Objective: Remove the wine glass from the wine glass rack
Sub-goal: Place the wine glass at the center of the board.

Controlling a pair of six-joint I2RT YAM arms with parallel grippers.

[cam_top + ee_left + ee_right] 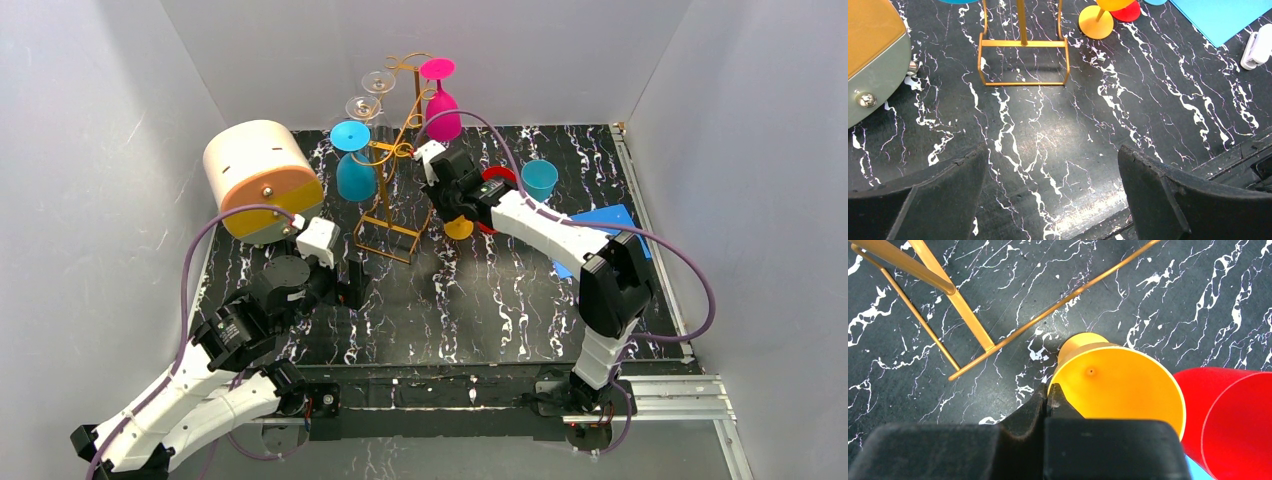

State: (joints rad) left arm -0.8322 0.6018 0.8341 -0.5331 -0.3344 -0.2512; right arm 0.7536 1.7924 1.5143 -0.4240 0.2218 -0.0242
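The golden wire wine glass rack [392,150] stands at the back centre; its base shows in the left wrist view [1024,62] and its wires in the right wrist view [968,320]. A pink glass [442,110], a blue glass [354,165] and two clear glasses [370,95] hang on it upside down. My right gripper [452,205] is shut on the rim of a yellow wine glass [1118,385], held upright right of the rack with its foot [459,228] at the table surface. My left gripper [345,285] is open and empty, well over the table in front of the rack [1053,160].
A red glass [1233,415] stands touching or just beside the yellow one. A cream-and-orange cylindrical box [262,180] lies at the left. A teal cup [539,178] and a blue mat [605,225] are at the right. White walls enclose the table.
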